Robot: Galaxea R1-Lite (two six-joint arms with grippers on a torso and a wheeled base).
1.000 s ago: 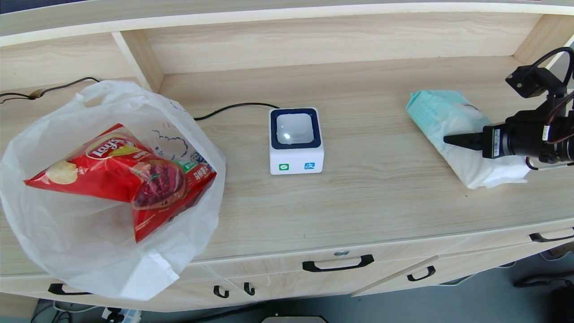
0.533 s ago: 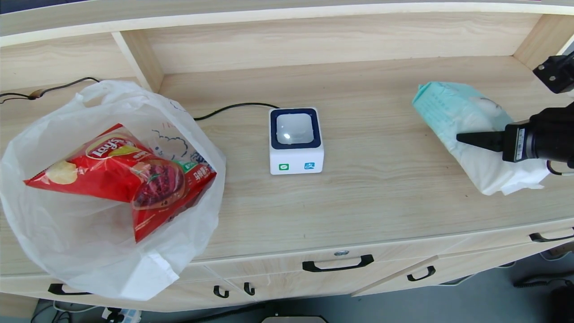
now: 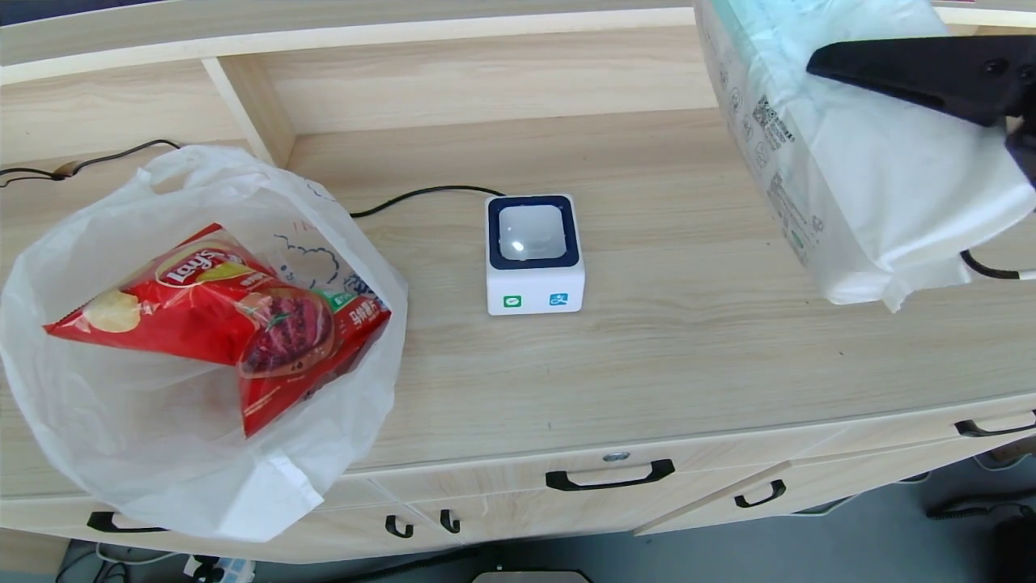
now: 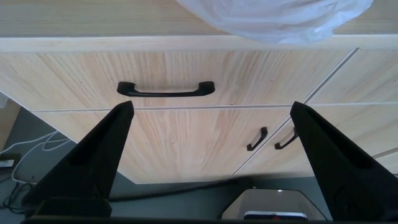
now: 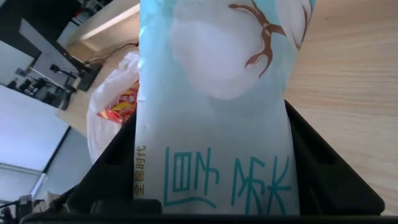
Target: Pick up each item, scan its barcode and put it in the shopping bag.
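1. Tissue pack (image 3: 858, 162), pale blue and white, hangs in the air above the right end of the wooden counter (image 3: 688, 348), clear of its surface
2. Right gripper (image 5: 211, 143) pinches the pack, with one black finger pressed on each broad face
3. Scanner (image 3: 534, 253), a white box with a dark-framed window facing up, sits mid-counter, well apart from the pack; its black cable (image 3: 421, 194) runs off toward the left
4. Shopping bag (image 3: 162, 453) lies open at the counter's left end, drooping over the front edge, with red chip packets (image 3: 202, 312) inside
5. Left gripper (image 4: 211, 109) is spread wide and holds nothing, low in front of a drawer with a black handle (image 4: 166, 89)
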